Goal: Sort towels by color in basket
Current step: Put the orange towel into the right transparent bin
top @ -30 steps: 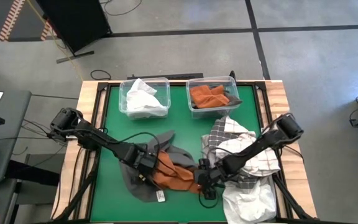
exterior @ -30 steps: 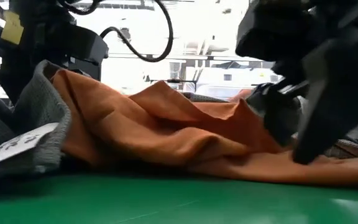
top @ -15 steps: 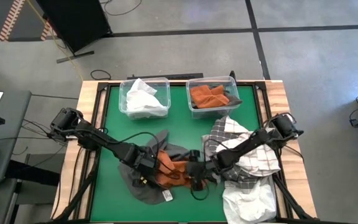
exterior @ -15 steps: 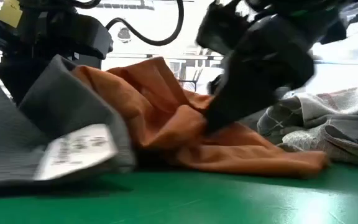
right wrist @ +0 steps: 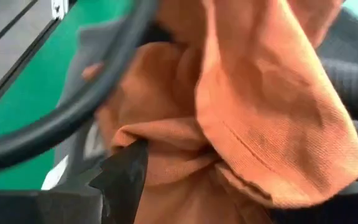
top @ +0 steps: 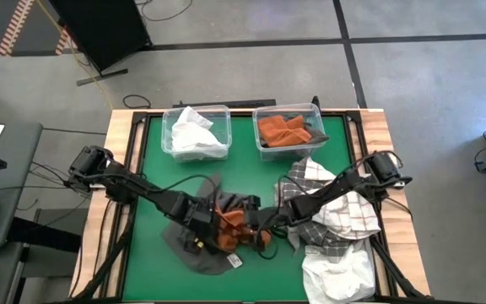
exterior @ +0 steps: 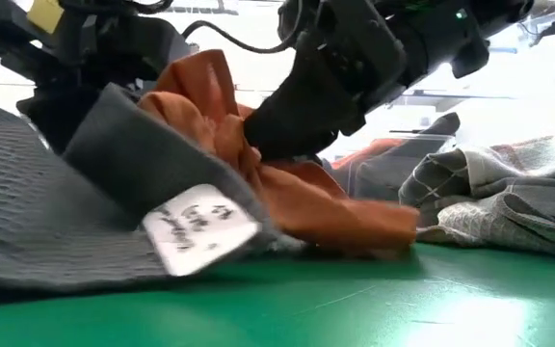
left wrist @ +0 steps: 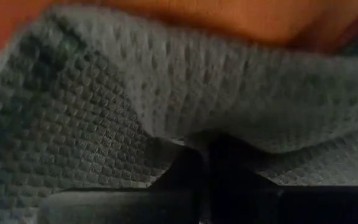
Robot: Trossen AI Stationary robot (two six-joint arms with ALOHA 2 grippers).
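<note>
Both arms meet near the middle of the desk. The right gripper has its fingers part open at the orange towel, probably to pull it free for the orange bin at one o'clock. The left gripper is shut on the dark grey towel, holding it.

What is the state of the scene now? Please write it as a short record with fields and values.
left bin: clear bin holding a white towel
right bin: clear bin holding orange cloth
held item: dark grey towel with a white label, in the left gripper
beside it: orange towel, bunched between both grippers
right gripper: part open at the orange towel
left gripper: at the bunch, on the grey towel
pile at right: checked towel, white towel
</note>
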